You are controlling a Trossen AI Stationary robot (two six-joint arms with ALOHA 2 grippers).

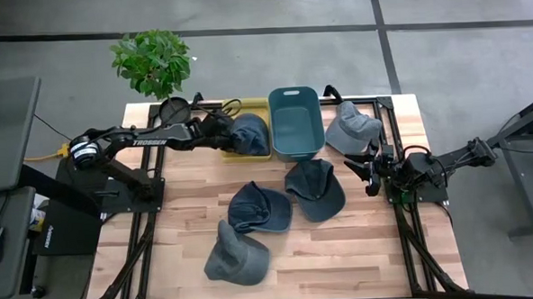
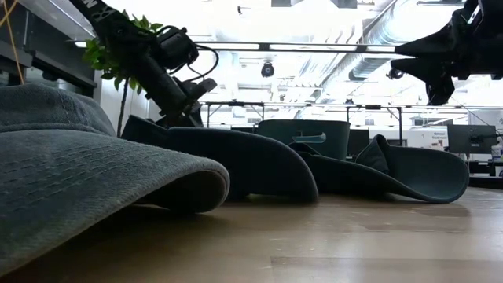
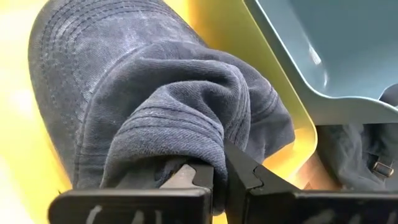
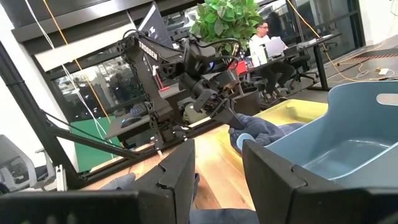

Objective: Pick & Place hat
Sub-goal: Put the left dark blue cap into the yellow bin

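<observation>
1. High view: looked straight down on the whole table [image 1: 343,254], far off; plant [image 1: 152,60] at 11 o'clock.
2. Low view: sat at tabletop height, facing level across the boards, a grey hat [image 2: 86,165] very close.
3. Left wrist view: pressed near the dark blue hat [image 3: 143,99] in the yellow tray [image 3: 211,37], shared with the high view.
4. Right wrist view: faced across to the left arm [image 4: 161,68], sharing the teal bin [image 4: 336,137].
</observation>
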